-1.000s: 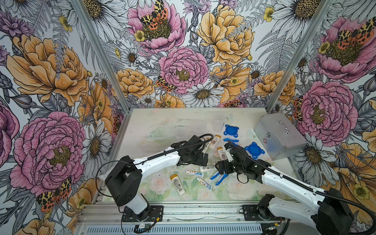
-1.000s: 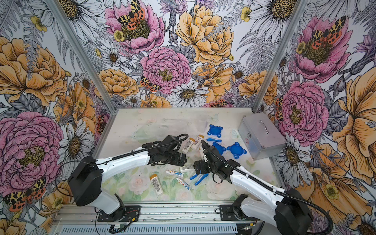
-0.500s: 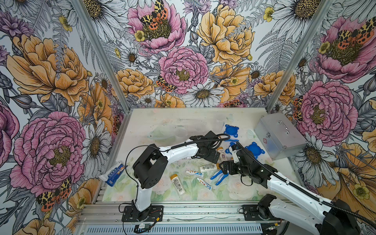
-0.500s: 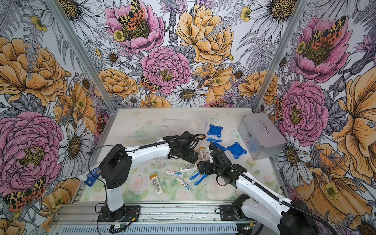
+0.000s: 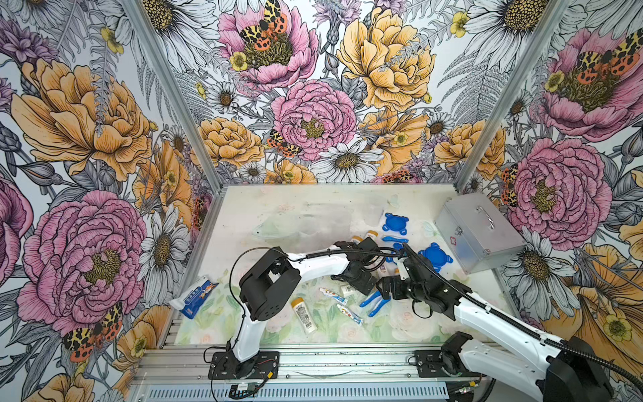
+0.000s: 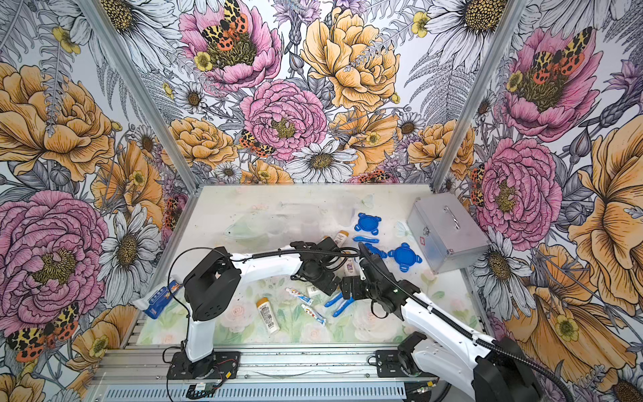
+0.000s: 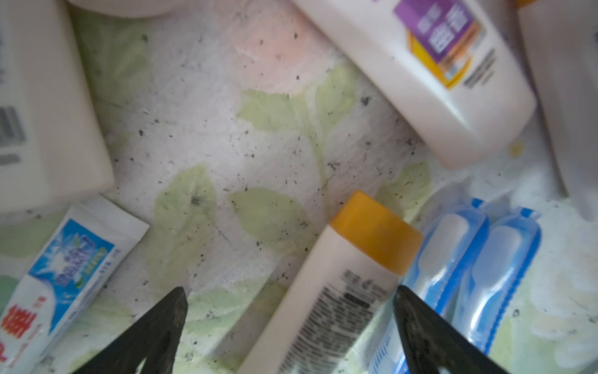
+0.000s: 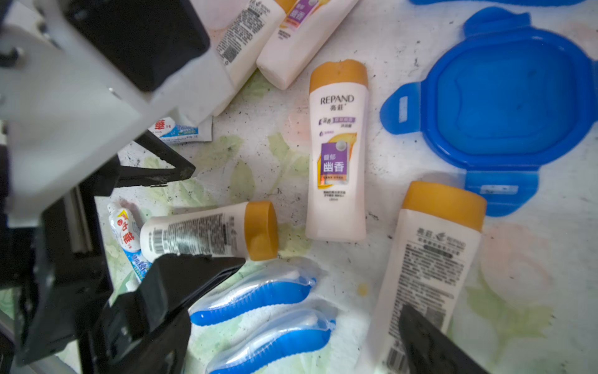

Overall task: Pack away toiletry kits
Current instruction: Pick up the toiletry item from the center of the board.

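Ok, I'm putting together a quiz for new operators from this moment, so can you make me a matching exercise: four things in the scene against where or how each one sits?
Things
1. silver case
2. blue-and-white packet
3. two wrapped toothbrushes
4. left gripper

Places or states
A. open, one finger on each side of an orange-capped bottle
B. closed, at the right edge of the table
C. lying side by side near the middle of the table
D. at the left edge of the table

Pairs: 1-B, 2-D, 3-C, 4-A
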Available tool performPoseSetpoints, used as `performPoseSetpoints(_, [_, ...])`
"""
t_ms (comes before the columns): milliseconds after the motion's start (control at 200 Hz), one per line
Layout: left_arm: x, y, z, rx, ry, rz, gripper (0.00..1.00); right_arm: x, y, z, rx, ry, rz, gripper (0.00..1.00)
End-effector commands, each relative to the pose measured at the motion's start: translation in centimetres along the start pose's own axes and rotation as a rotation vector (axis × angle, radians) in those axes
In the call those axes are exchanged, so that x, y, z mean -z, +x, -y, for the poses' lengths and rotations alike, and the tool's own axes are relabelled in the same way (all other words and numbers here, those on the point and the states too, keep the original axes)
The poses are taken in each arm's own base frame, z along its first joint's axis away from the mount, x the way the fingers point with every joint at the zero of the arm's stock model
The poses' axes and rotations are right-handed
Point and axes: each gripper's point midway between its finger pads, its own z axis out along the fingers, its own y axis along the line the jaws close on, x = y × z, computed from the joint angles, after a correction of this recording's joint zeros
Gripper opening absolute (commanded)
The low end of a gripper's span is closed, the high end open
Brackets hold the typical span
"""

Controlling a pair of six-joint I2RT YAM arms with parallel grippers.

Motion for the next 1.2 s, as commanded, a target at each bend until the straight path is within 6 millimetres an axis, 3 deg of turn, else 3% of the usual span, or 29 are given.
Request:
performPoseSetpoints(0, [-1.4, 1.8, -0.1, -0.034, -0.036, -0.059, 0.99, 0.4, -1.8, -0.5, 0.045, -0.007, 0.060, 0.99])
performPoseSetpoints(245, [-1.9, 2.7, -0.7, -0.038, -0.074, -0.087, 0.98, 0.3, -2.6, -0.7, 0.066, -0.023, 0.111, 1.00])
performPoseSetpoints(465, [-2.4, 4.0, -1.3, -0.063, -0.121, -0.124, 0.89, 0.0, -2.3, -0.9, 0.066, -0.040, 0.101, 0.99])
performPoseSetpoints(1196, [-2.4, 4.2, -1.2, -0.067, -0.116, -0.126, 0.71, -0.2, -2.5, -1.1, 0.063, -0.043, 0.101, 1.00])
